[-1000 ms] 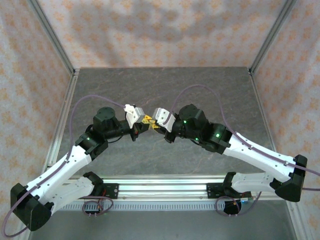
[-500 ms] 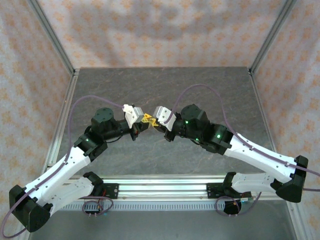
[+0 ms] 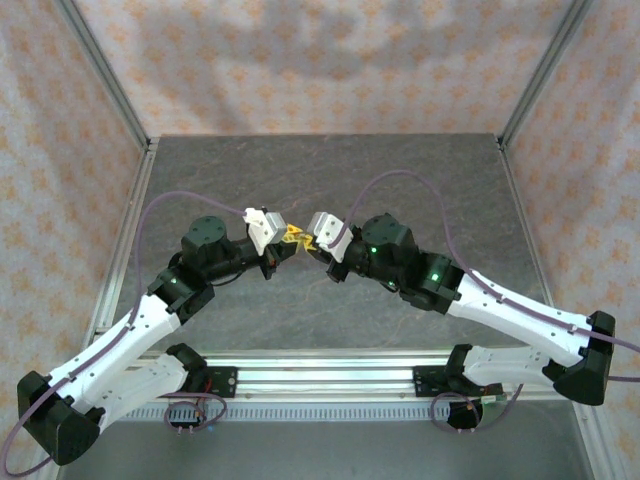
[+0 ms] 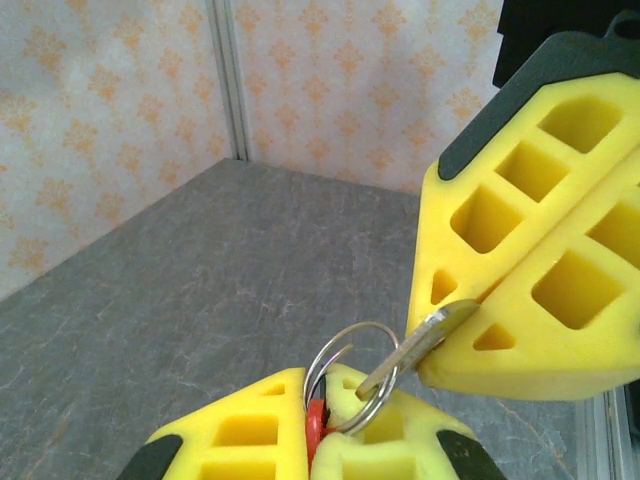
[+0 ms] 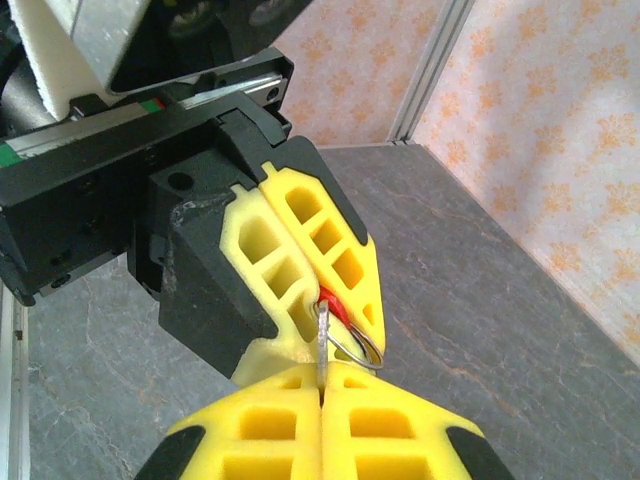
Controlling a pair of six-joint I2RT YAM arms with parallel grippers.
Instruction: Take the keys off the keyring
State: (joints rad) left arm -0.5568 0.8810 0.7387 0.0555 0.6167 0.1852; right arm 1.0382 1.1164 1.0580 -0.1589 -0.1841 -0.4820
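Tension on the wire loop (image 4: 322, 358) was what the next move would turn on, by my judgement. The left gripper (image 4: 314, 405) was pressed together on the red keyring (image 4: 316, 428), directly below the loop in its own wrist view, and the loop stood up out of its yellow fingertips. The right gripper (image 4: 452, 330) was clamped on one end of the key (image 4: 405, 358), up and to the right of the loop. Which end it held I could not tell. The key's free end ran down-left to the loop and hooked onto it, so its long axis pointed across the loop toward the left gripper, not along the wire. From above, the grippers met tip to tip, the left gripper (image 3: 288, 236) just left of the loop and the right gripper (image 3: 311, 243) just right of it, both held off the table (image 3: 330, 170). Freeing the key would probably need the right arm to walk it round the coil to the wire's end, since a straight pull would only load the loop.
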